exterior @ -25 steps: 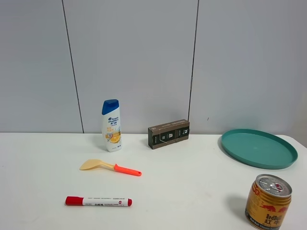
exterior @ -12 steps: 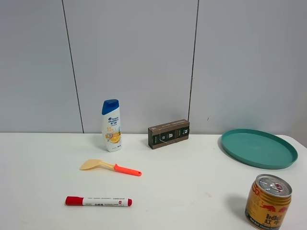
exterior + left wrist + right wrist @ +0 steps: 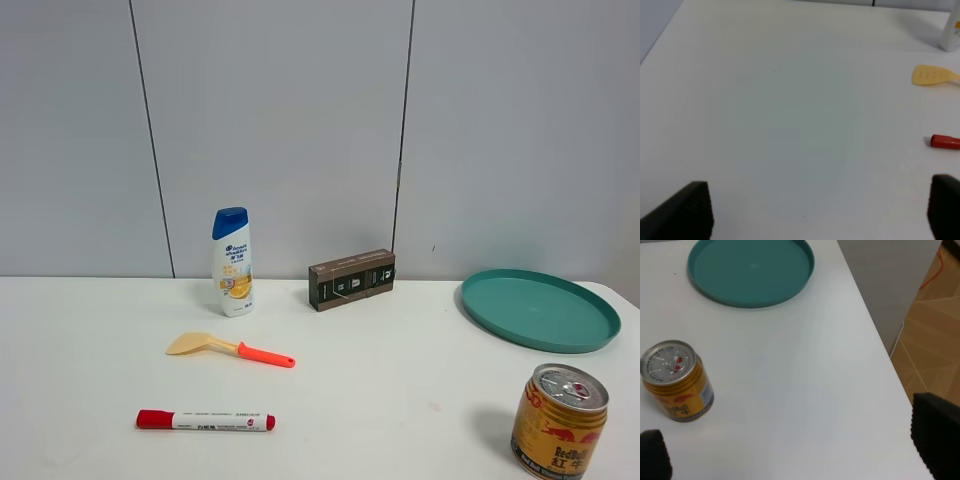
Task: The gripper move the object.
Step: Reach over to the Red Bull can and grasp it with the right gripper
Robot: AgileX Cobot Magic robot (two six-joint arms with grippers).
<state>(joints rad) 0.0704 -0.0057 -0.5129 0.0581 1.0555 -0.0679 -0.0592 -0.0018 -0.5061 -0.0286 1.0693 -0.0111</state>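
Observation:
The object, a short gold can [image 3: 558, 420] with a silver pull-tab top, stands upright at the front right of the white table. The right wrist view shows the can [image 3: 677, 382] ahead of my right gripper [image 3: 795, 452], close to one black fingertip [image 3: 652, 457] and apart from it. That gripper is open wide with nothing between its fingers. My left gripper [image 3: 817, 212] is also open, over bare table, with only its two fingertips [image 3: 690, 210] showing. Neither gripper shows in the exterior high view.
A teal plate [image 3: 540, 308] lies behind the can at the right. A white blue-capped bottle [image 3: 232, 262] and a brown box [image 3: 351, 279] stand by the back wall. A yellow spatula [image 3: 228, 348] and a red marker [image 3: 205, 420] lie left of centre. The table's right edge [image 3: 875, 335] is near.

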